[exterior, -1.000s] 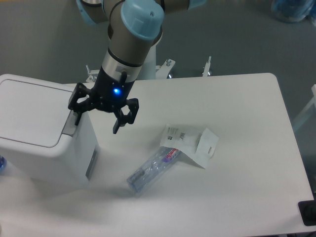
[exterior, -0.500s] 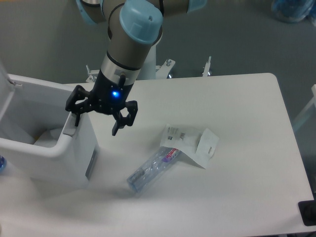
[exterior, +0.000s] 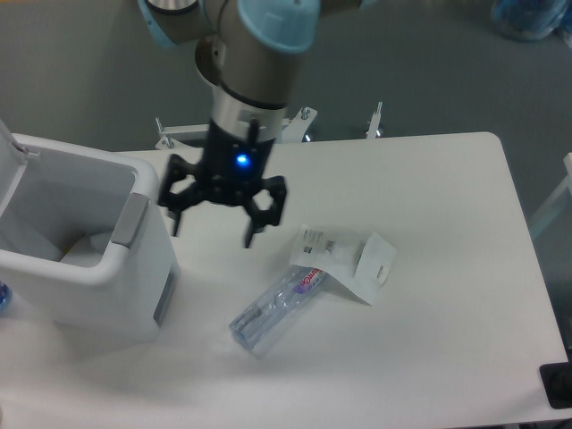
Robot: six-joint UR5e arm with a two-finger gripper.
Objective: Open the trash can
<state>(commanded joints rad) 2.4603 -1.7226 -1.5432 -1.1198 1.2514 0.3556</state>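
Tool (exterior: 213,225) is seen spread wide, empty, touching nothing, hung over the bench (exterior: 429,268) just right of the trash can (exterior: 80,268). Trash can sits at the bench's left edge; lid is raised, interior exposed, grey push tab (exterior: 130,221) clear. Task is judged done.

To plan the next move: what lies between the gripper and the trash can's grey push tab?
In the camera view mostly the can's white side wall separates the open gripper from the grey push tab.
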